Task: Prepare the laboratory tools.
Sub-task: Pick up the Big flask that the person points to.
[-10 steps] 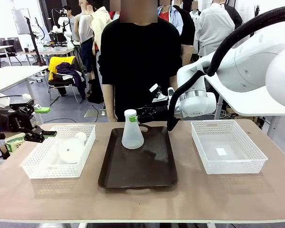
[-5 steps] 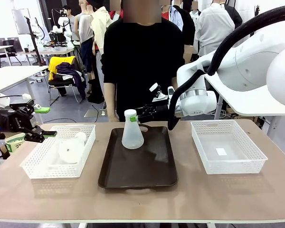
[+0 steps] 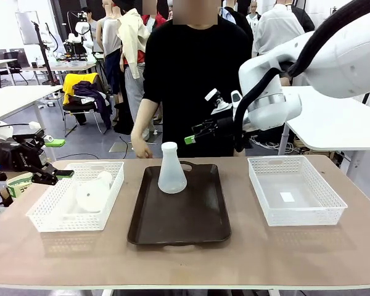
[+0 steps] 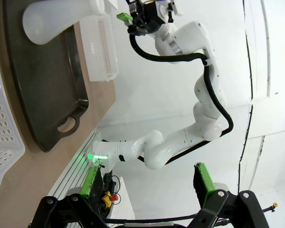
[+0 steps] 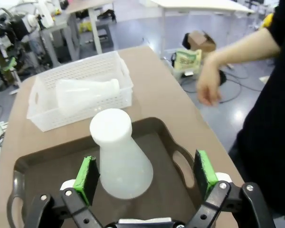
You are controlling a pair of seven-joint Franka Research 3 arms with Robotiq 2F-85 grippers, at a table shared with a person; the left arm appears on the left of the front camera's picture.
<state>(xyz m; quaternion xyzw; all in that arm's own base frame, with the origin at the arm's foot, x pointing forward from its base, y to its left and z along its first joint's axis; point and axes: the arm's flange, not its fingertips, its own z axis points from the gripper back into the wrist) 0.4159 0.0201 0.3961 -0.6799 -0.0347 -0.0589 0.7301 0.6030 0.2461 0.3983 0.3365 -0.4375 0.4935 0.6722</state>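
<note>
Now upright on dark brown rectangular tray [image 3: 179, 222]: translucent frosted-white conical flask [image 3: 171, 169]. Raised beyond it, right gripper [image 3: 196, 134], jaws wide apart, empty. Left gripper [image 3: 57, 159] beside white mesh basket [image 3: 49, 223], likewise open-jawed.

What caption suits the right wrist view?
Open right gripper hovers clear of a translucent frosted-white conical flask standing on the dark brown tray.

no legible text, basket sticker [image 3: 287, 197] — unreadable

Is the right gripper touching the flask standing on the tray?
Apart. The front view shows the right gripper above and to the right of the flask on the tray, with clear space between them. Its jaws stand open.
</note>
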